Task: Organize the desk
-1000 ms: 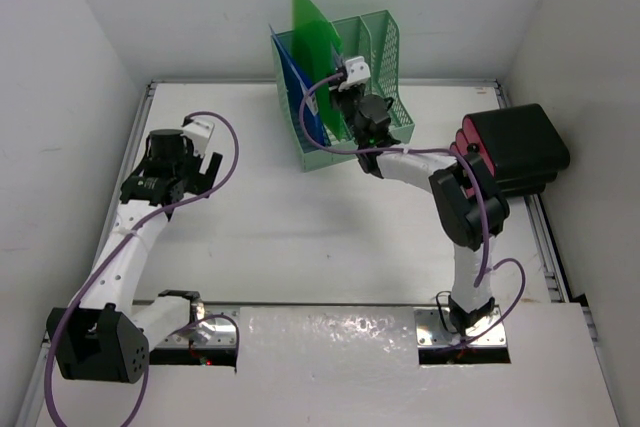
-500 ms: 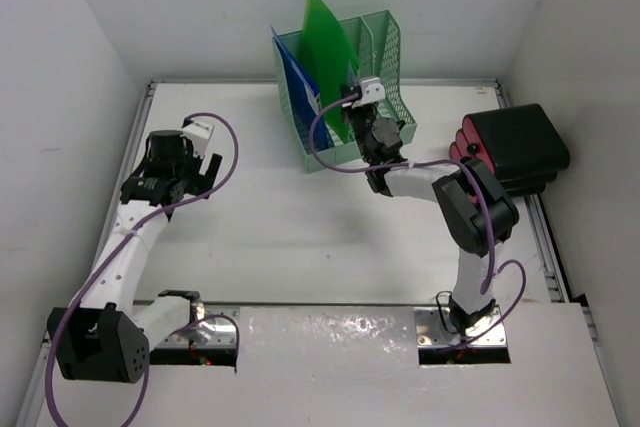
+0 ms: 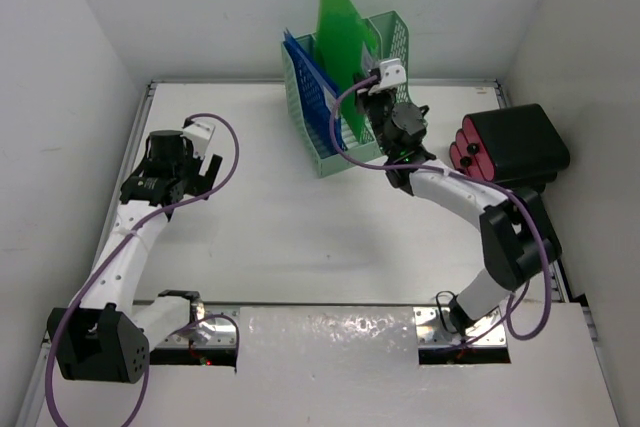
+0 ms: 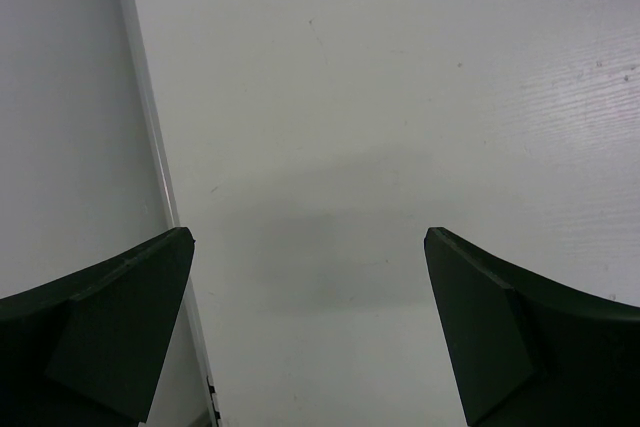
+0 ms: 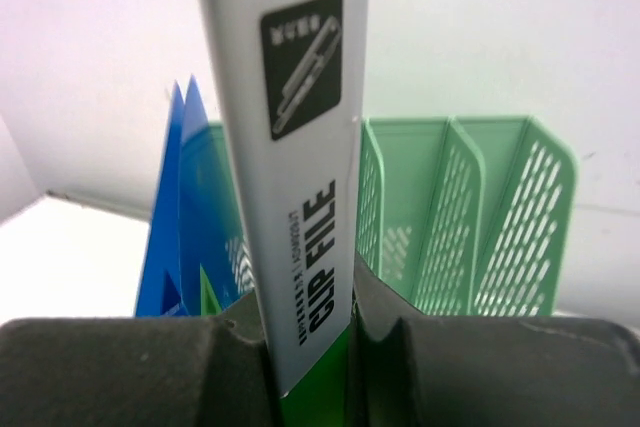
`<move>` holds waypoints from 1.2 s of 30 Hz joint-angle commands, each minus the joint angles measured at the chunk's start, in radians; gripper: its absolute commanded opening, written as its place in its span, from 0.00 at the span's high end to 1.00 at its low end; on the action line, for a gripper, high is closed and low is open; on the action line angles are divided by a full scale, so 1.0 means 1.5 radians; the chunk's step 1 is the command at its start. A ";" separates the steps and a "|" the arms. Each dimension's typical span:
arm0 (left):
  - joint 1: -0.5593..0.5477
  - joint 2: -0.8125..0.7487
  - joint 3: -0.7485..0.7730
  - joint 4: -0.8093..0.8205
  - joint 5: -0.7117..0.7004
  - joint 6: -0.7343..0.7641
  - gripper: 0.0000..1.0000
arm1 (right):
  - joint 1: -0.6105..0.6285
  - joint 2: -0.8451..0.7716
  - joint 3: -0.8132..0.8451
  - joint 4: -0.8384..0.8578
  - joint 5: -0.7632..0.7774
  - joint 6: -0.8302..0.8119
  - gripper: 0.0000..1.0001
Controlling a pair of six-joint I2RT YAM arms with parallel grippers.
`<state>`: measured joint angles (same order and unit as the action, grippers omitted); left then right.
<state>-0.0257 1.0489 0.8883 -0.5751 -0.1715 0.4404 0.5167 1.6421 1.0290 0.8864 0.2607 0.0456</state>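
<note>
pointing up — green clip file, above desk

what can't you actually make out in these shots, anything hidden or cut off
Lower edge of the green clip file: top view, covered by the right gripper; right wrist view, behind its fingers, so which slot of the rack it enters is unclear.
Label text at the file's top: right wrist view, cut off by the frame edge.
Black-and-red case: top view, too small to identify.
Blue folders: top view, partly behind the rack's mesh wall.
</note>
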 commanded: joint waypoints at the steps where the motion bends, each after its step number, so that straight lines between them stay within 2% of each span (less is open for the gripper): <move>1: 0.008 -0.009 0.036 0.004 0.004 0.001 0.00 | -0.010 -0.062 0.023 0.016 -0.002 0.003 1.00; 6: 0.008 -0.013 0.047 -0.007 0.001 0.001 0.01 | -0.010 -0.093 0.050 -0.020 -0.027 0.005 1.00; 11: 0.008 -0.020 0.048 -0.013 0.001 0.001 0.00 | -0.010 -0.144 0.046 -0.026 0.003 -0.016 1.00; 36: 0.008 -0.016 0.046 -0.008 0.009 0.003 0.00 | -0.010 -0.216 0.091 -0.094 -0.021 -0.006 1.00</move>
<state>-0.0257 1.0401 0.9230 -0.6228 -0.1711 0.4408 0.5110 1.3872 1.1049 0.6754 0.2451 0.0292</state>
